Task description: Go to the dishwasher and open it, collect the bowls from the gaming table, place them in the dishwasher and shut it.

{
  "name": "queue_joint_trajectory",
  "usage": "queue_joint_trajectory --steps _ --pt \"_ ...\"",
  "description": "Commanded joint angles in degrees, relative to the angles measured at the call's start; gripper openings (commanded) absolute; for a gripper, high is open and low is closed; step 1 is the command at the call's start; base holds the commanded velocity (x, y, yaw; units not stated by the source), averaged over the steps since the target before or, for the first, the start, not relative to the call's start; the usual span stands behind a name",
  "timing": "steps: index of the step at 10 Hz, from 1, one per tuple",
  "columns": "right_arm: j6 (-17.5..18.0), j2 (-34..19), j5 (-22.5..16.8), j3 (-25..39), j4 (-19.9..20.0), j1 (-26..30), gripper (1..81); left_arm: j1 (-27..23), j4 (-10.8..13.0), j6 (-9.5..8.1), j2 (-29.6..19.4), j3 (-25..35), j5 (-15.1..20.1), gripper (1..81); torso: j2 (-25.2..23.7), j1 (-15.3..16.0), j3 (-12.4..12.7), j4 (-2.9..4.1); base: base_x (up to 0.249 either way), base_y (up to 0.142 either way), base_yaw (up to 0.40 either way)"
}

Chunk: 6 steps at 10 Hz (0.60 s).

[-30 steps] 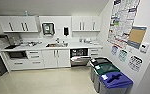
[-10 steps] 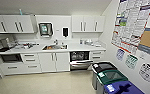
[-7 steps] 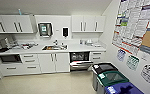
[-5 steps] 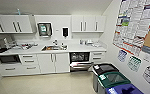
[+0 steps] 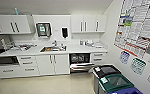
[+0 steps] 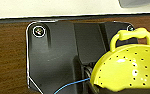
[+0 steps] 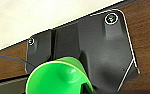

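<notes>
1. No wording, brand, number or sign can be read anywhere in the three views.
2. The large printed wall poster with coloured blocks [image 5: 138,27] carries dense print, too blurred to make out.
3. The small round-cornered wall signs [image 5: 138,65] below it show only blurred marks.
4. The white labels on the dark bin lids [image 5: 104,80] are illegible.
5. The green-and-white label on the dark wall dispenser [image 5: 42,29] is illegible too.

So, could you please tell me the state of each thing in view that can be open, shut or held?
dishwasher: open, door folded down, dark inside showing.
upper cabinets: doors shut.
drawers: shut.
yellow perforated bowl: carried at the left wrist.
green bowl: carried at the right wrist.
green-lidded bin: lid down.
</notes>
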Motion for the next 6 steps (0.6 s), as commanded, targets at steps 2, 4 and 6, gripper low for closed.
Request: queue_joint_trajectory --steps 2,4,6 --pt "-0.11 -0.71 -1.41 -0.31 -0.43 2.44 1.0 -2.92 -0.39 0.09 -0.14 0.21 3.32 1.0 0.00 0.00 0.00 0.00 0.122 0.000 0.000" --pt "-0.11 -0.62 -1.41 -0.31 -0.43 2.44 1.0 -2.93 -0.39 0.09 -0.14 0.21 3.32 1.0 0.00 0.00 0.00 0.00 0.113 0.000 0.000" --pt "-0.11 -0.71 -1.41 -0.31 -0.43 2.36 1.0 -2.92 -0.39 0.09 -0.05 0.30 3.32 1.0 0.00 -0.01 0.00 0.00 0.111 0.000 0.000"
